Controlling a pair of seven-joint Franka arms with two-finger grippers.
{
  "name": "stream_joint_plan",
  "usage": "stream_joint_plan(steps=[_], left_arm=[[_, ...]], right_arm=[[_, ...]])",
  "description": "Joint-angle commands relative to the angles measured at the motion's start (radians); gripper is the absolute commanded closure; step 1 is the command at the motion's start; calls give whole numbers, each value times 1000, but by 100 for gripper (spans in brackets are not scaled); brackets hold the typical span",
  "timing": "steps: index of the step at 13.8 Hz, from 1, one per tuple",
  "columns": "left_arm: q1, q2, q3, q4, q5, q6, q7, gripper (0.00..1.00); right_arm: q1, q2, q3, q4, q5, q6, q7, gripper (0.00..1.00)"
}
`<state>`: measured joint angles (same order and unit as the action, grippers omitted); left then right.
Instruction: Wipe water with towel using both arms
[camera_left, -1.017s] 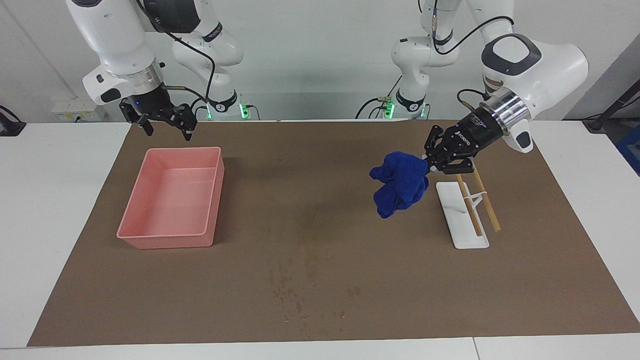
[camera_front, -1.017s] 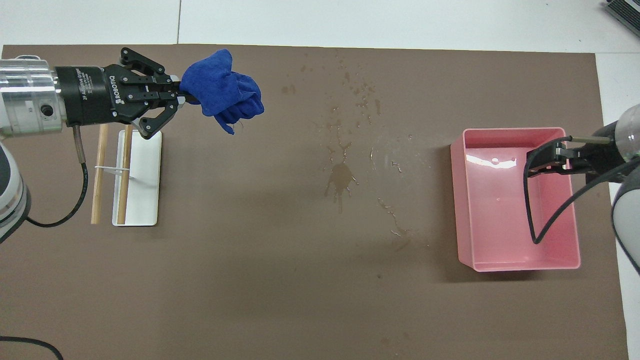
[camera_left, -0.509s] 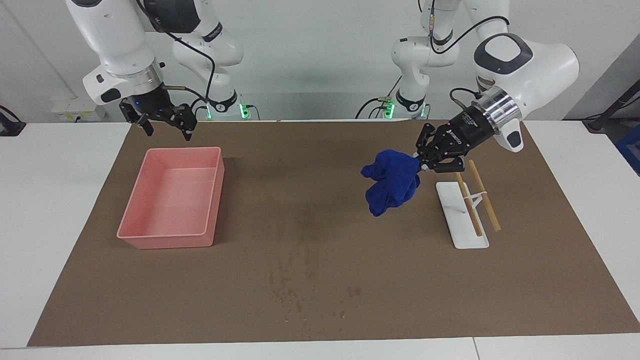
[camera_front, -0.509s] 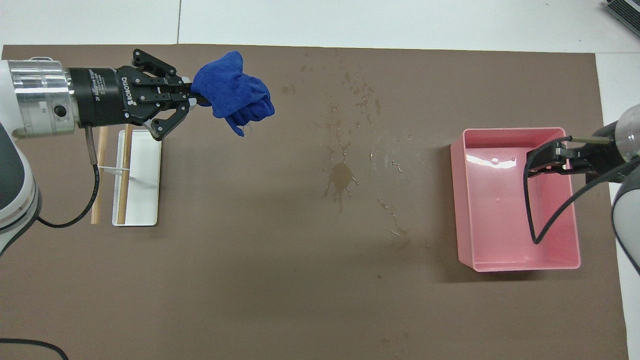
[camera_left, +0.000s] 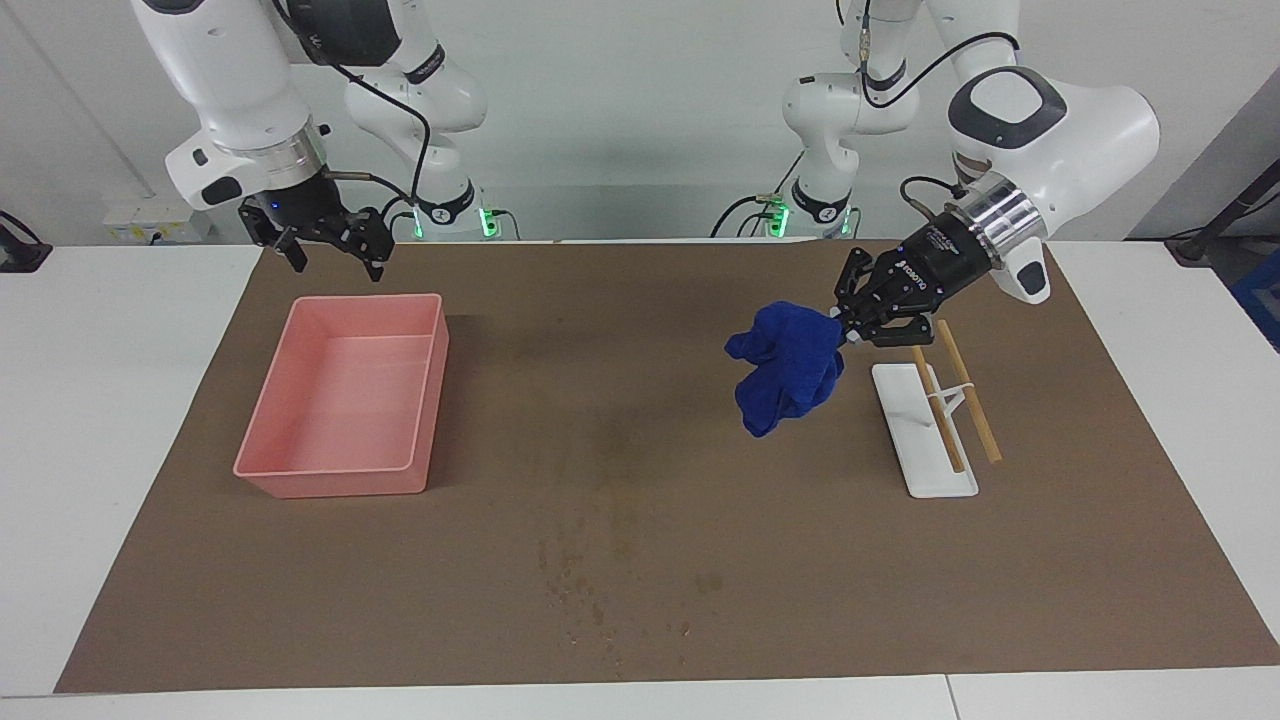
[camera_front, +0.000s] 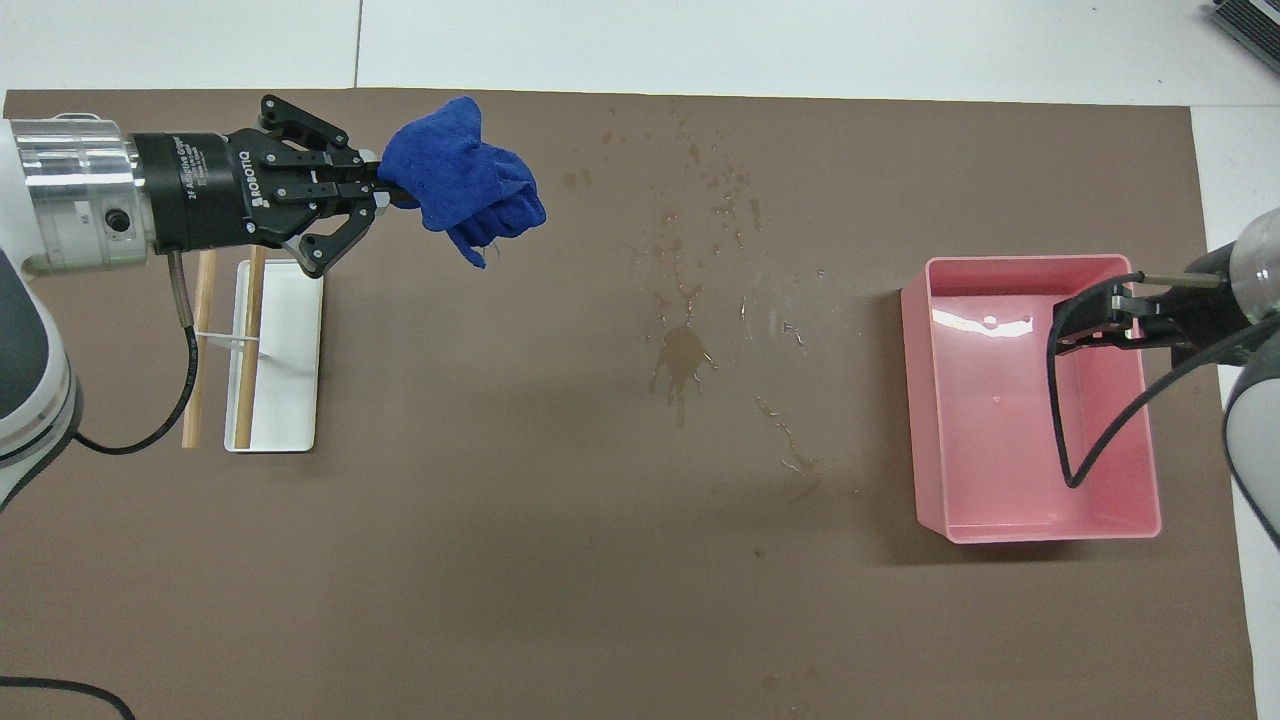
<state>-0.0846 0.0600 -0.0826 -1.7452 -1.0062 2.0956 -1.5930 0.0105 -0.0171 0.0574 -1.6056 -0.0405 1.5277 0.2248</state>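
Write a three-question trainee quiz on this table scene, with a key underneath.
1. True or false: the left end effector holds the bunched royal-blue cloth towel up off the brown mat.
2. The right end effector hangs over which part of the pink rectangular plastic tray? A) the edge nearest the robots B) the edge farthest from them C) no part of it.
3. Fill in: the spilled water droplets lie on the mat between the tray and the white flat stand with two wooden sticks, near the table's ____.

Key: 1 true; 2 A; 3 middle.
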Motion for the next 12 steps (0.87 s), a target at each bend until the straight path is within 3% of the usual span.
stream_joint_plan(steps=[1, 5, 9, 12], left_arm=[[-9, -34, 7, -37, -23, 38, -13, 100], [-15, -34, 7, -42, -23, 43, -12, 100], [-21, -34, 7, -42, -22, 44, -10, 100], [-21, -34, 7, -42, -20, 46, -10, 100]], right_arm=[[-18, -23, 9, -23, 27, -3, -19, 0], [-18, -35, 4, -23, 27, -93, -25, 0], [-18, -35, 1, -19, 31, -86, -12, 0], [-12, -23, 7, -10, 177, -37, 250, 0]])
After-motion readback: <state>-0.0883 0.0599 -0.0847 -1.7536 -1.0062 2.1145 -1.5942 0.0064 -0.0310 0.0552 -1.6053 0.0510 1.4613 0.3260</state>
